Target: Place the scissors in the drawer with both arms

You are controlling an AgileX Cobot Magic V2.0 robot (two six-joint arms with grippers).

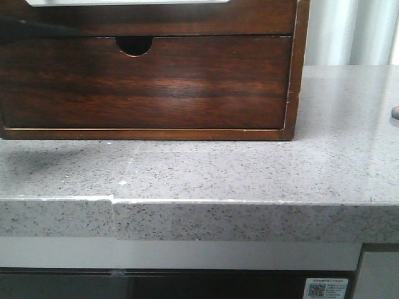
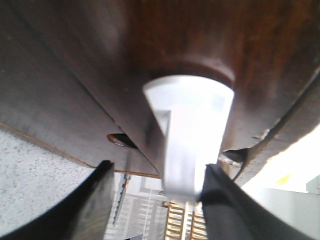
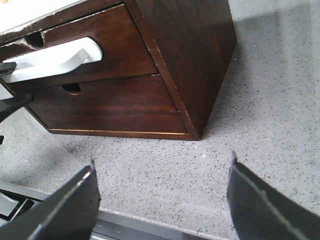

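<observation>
Nearest the right wrist camera, right gripper (image 3: 162, 195) spread wide, empty, over speckled counter (image 3: 260, 100). Beyond, wooden box (image 3: 195, 45); drawer (image 3: 125, 45) uppermost, white piece (image 3: 55, 59) at its front. Both wrist views: left gripper (image 2: 157, 200) flanking that piece, grip cannot tell. Front view only: grey sliver (image 1: 395, 113) at right edge, possibly scissors, unconfirmed.
</observation>
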